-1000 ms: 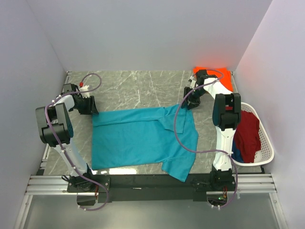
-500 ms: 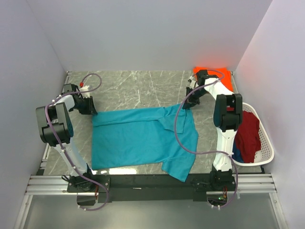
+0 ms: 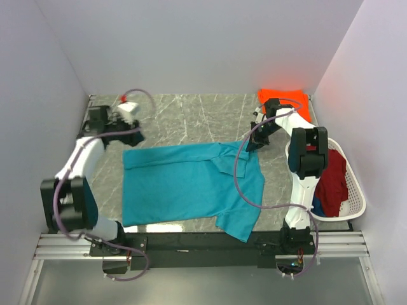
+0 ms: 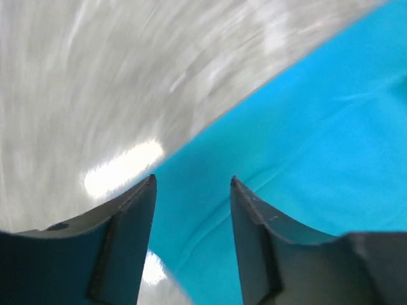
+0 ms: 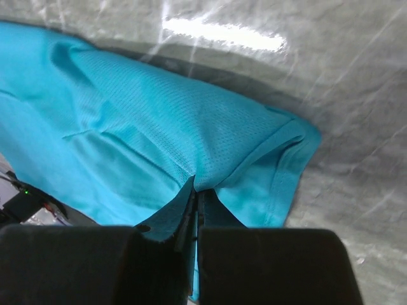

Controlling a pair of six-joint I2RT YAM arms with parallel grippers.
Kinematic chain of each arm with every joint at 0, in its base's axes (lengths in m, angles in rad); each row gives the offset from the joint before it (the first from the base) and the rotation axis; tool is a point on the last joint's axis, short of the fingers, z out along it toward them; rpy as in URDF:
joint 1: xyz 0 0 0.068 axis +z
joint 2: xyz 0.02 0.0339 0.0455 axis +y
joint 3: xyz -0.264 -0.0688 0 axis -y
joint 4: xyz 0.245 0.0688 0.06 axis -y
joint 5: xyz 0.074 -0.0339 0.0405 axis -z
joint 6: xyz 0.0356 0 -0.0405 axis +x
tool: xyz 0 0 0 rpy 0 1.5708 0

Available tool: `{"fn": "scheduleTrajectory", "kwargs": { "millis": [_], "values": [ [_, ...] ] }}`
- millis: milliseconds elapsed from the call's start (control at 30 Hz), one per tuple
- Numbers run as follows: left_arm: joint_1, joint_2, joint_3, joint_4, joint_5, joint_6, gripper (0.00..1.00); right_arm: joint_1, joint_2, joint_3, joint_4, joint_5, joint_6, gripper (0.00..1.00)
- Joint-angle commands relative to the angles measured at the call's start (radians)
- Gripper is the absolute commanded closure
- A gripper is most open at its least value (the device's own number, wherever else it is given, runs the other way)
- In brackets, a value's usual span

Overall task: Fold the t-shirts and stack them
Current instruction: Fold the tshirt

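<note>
Pinching teal t-shirt (image 3: 184, 181) fold, right jaws closed; left jaws apart, empty, view motion-blurred.

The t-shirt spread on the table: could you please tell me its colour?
The t-shirt is plain teal; the right wrist view shows it best.

We see the teal t-shirt (image 5: 191, 121) as matt, fine-mesh cloth. The grey marbled table (image 3: 191, 114) gleams glossy and smooth.
</note>
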Motion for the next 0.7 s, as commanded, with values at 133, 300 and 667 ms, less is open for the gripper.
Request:
{"fn": "scheduleTrajectory", "kwargs": {
  "millis": [133,300,667],
  "values": [
    [-0.458,-0.151,-0.149,0.254,-0.074,0.187,0.39,-0.019,0.038,0.061,0.028,0.003,-0.008,1.00],
    [-0.688,0.002,-0.084,0.340,-0.170,0.194,0.40,-0.024,0.064,0.081,0.014,-0.008,-0.014,1.00],
    [-0.997,0.121,-0.125,0.584,-0.308,0.467,0.40,-0.041,0.083,0.071,0.011,-0.074,0.003,1.00]
  ]
}}
